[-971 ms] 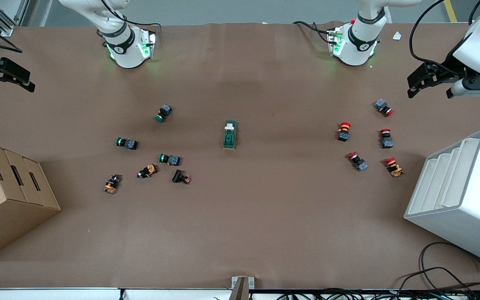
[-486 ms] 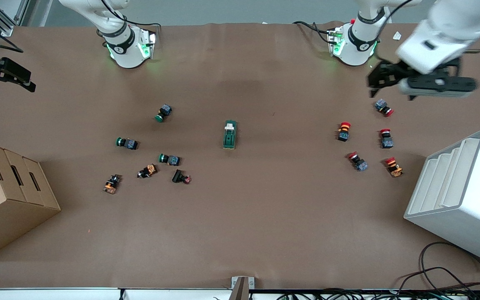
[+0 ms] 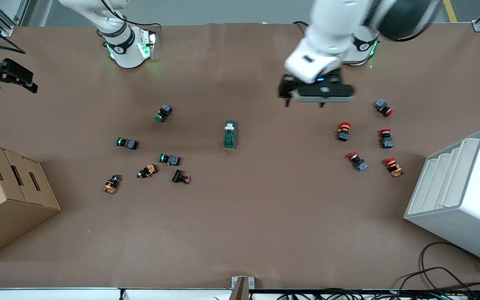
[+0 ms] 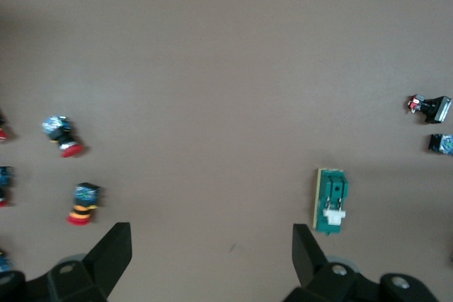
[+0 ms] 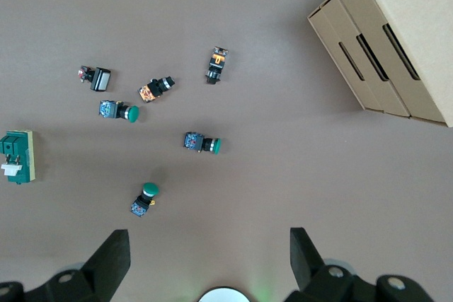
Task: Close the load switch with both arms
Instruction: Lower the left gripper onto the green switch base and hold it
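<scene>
The load switch (image 3: 230, 134), a dark green oblong block, lies mid-table with its white lever at the end farther from the front camera. It also shows in the left wrist view as the load switch (image 4: 331, 201) and at the picture's edge in the right wrist view as the load switch (image 5: 18, 157). My left gripper (image 3: 303, 102) hangs open over bare table, between the switch and the red-capped buttons (image 3: 344, 130). In its own view the left gripper (image 4: 211, 245) holds nothing. My right gripper (image 3: 11, 86) waits open over the table edge at the right arm's end, and the right gripper (image 5: 209, 245) is empty.
Green- and orange-capped push buttons (image 3: 168, 158) are scattered toward the right arm's end, with more red-capped ones (image 3: 386, 138) toward the left arm's end. A cardboard box (image 3: 6, 196) and a white stepped rack (image 3: 461, 196) stand at the table's two ends, nearer the front camera.
The left arm has swung in from the table's edge toward the middle, and its gripper now hangs high, still well short of the load switch. The right gripper has barely moved.
</scene>
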Robot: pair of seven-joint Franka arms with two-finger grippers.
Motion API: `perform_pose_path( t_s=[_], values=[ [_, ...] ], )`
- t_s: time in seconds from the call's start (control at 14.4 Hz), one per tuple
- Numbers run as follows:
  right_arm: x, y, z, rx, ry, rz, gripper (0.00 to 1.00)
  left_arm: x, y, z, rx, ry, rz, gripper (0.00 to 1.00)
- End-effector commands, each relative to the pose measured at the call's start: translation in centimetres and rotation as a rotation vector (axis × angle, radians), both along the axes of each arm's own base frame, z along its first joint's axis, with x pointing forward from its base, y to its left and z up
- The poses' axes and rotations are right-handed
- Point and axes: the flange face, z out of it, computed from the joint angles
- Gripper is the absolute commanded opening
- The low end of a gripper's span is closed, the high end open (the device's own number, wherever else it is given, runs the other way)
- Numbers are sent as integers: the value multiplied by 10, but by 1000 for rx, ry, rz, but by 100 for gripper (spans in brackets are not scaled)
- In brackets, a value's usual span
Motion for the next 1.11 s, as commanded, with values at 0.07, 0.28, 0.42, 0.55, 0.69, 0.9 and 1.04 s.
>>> perform_pose_path(
  t_s=[0.07, 0.28, 0.42, 0.55, 0.69, 0.9, 1.04],
  values=[
    [3, -2, 0, 2, -10, 7, 100, -32, -89, -72, 17, -65, 72, 100],
    [6, -4, -3, 3, -3, 4, 100, -71, -146, -135, 37, -139, 121, 100],
    [19, -10, -24, 3, 35, 4, 100, -94, -175, -177, 30, -203, 158, 100],
    [30, -20, -44, -2, 72, 49, 100, -117, -195, -219, 32, -278, 156, 100],
    [33, -13, -54, 4, 87, 14, 100, -142, -210, -262, 38, -366, 147, 100],
    [48, 13, -80, 31, 121, -160, 100, -176, -210, -318, 16, -508, 137, 99],
    [55, 46, -99, 30, 144, -213, 100, -197, -194, -352, 7, -603, 67, 99]
  ],
)
